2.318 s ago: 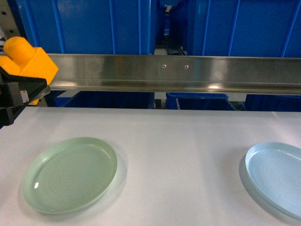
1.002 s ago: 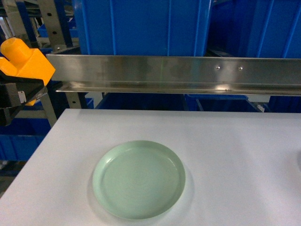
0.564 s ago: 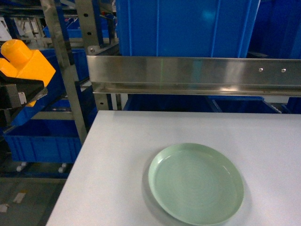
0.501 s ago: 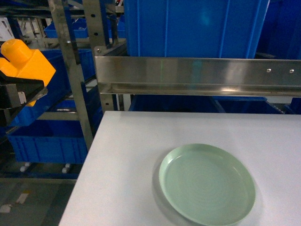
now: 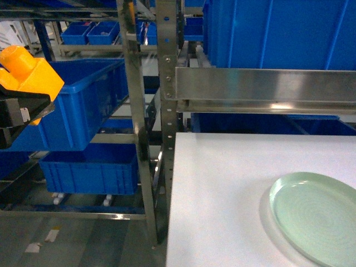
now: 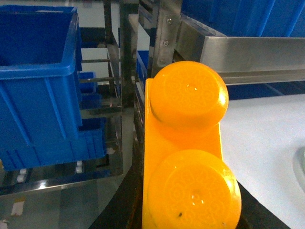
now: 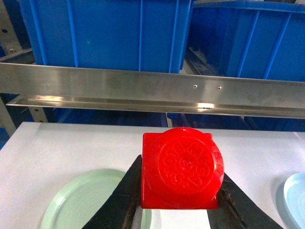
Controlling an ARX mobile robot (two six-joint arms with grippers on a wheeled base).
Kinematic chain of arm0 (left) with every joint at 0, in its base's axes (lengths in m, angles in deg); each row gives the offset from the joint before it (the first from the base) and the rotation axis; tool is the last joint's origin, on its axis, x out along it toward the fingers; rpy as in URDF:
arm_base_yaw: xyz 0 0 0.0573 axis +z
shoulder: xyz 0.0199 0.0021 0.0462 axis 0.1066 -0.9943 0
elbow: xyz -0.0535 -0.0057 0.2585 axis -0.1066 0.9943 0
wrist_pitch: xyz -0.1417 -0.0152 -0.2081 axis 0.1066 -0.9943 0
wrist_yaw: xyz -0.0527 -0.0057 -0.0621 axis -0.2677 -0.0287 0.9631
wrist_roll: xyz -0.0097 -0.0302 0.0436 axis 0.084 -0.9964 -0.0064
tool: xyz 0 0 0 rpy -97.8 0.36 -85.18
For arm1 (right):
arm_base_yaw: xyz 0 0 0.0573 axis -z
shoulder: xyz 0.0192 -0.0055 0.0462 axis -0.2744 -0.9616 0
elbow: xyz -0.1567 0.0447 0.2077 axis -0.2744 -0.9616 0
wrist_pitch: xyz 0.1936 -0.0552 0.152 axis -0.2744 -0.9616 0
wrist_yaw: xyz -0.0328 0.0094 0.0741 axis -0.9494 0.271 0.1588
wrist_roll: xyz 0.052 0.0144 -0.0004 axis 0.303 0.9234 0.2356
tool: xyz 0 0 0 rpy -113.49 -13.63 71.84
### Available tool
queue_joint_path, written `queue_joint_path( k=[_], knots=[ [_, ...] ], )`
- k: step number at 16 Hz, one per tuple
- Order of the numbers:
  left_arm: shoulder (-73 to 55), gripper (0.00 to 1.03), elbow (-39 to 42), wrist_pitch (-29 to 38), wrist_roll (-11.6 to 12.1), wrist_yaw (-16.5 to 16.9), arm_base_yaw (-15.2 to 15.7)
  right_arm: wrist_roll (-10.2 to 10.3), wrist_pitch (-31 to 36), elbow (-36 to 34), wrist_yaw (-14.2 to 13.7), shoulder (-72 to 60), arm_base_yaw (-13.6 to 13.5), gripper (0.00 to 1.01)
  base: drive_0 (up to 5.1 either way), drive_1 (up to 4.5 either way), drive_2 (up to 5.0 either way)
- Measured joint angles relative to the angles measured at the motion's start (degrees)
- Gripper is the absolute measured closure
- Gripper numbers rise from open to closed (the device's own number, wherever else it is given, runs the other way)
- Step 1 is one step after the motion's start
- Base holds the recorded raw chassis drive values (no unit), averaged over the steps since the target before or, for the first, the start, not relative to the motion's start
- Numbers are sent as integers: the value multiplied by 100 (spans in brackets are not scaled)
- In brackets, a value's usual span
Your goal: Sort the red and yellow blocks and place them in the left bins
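Two toy bricks are each held in a robot gripper, one per arm. The yellow brick (image 6: 186, 152) is a glossy orange-yellow oblong with two round domed studs in a row, each stud faintly embossed with a curling pattern. The left gripper (image 5: 25, 103) is closed around its lower body, its black jaws pressed against the sides. In the head view this brick sits high at the far left edge, raised in the air beside the white table (image 5: 222, 194) rather than over it.

The red brick (image 7: 181, 168) is smaller and squarish, shiny bright red, with a single wide round stud whose top carries raised lettering too small to read. The right gripper (image 7: 178, 210) clamps it from both sides with dark angled jaws. It hangs above the white table, between a pale green plate (image 7: 90, 202) to its left and the rim of a pale blue plate (image 7: 295, 200) at the right edge.

Left of the table stands a metal rack (image 5: 133, 111) of perforated steel uprights. On it rests a large blue bin (image 5: 83, 100), deep and rectangular with a thick rim and ribbed walls, open at the top. A second, lower blue bin (image 5: 92, 167) sits beneath it near the floor. More blue bins fill the shelves behind a long steel rail (image 5: 267, 89) that runs across the back of the table.
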Motion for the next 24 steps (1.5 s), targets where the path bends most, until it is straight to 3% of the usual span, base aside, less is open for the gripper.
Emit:
queue_joint_path(
  k=[24],
  knots=[
    [-4, 76, 0, -2, 0, -4, 11, -2, 39, -2, 2, 4, -2, 72, -501, 244, 244]
  ],
)
